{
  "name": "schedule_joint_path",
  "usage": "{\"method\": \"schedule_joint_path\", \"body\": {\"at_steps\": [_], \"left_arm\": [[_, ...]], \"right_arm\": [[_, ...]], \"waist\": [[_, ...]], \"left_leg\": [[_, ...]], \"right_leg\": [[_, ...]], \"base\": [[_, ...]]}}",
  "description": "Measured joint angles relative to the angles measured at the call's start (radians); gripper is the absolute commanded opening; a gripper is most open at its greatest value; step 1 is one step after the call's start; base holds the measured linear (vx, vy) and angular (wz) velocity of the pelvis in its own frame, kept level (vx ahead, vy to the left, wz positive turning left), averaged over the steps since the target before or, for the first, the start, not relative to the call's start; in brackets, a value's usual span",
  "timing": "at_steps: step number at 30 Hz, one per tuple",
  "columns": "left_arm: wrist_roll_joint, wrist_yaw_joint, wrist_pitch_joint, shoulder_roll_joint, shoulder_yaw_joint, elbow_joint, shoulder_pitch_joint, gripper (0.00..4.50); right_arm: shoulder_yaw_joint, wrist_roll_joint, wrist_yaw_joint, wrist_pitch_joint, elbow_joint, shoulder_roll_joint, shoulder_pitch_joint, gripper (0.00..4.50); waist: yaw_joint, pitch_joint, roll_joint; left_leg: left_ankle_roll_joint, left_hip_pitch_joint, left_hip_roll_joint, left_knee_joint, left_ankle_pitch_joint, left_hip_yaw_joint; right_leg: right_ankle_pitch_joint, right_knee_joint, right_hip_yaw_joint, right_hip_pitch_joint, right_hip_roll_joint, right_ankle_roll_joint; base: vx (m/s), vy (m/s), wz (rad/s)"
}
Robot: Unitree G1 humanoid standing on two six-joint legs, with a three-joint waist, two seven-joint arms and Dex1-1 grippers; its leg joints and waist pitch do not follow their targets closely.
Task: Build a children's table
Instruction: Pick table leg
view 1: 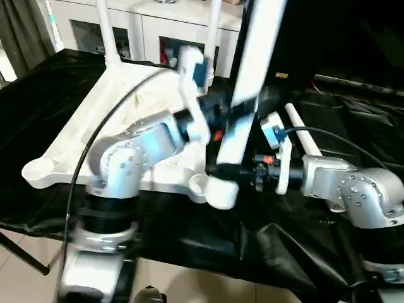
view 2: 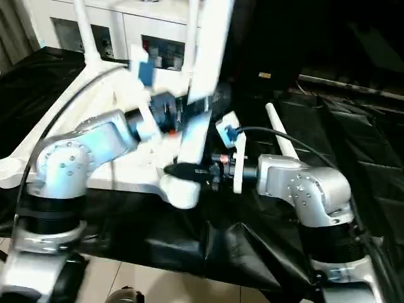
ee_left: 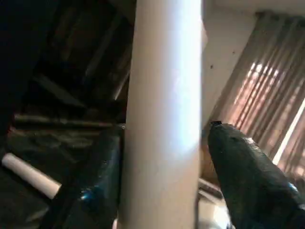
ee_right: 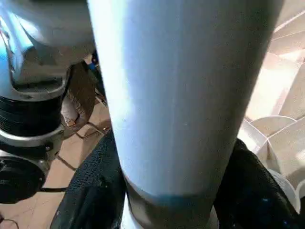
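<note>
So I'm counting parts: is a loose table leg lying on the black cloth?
Yes, one white leg lies on the black cloth beside the right arm.

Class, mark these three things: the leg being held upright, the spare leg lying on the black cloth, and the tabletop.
held leg (view 1: 243, 101), left eye view, middle of its shaft.
spare leg (view 1: 303, 136), left eye view, midway along it.
tabletop (view 1: 47, 169), left eye view, near-left corner socket.

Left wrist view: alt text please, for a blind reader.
A white leg stands upright between the left claw's two black fingers, one on each side. Behind it, another leg lies on black cloth, beside a striped curtain.
</note>
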Motion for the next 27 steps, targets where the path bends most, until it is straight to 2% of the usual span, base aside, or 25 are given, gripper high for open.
{"method": "schedule_joint_path", "body": {"at_steps": [17,27], "left_arm": [[-0.007,0.0,-0.008,0.0,0.006,0.0,-0.004,4.46],[-0.007,0.0,-0.008,0.0,0.006,0.0,-0.004,4.5]], "right_arm": [[0.0,-0.006,-0.005,0.0,0.003,0.0,0.001,1.94],[0.0,-0.006,-0.005,0.0,0.003,0.0,0.001,1.94]], "waist": [[0.0,0.0,0.0],[0.0,0.0,0.0]], "left_leg": [[0.0,0.0,0.0,0.0,0.0,0.0],[0.0,0.0,0.0,0.0,0.0,0.0]], "right_leg": [[0.0,0.0,0.0,0.0,0.0,0.0],[0.0,0.0,0.0,0.0,0.0,0.0]], "base": [[0.0,0.0,0.0],[0.0,0.0,0.0]]}}
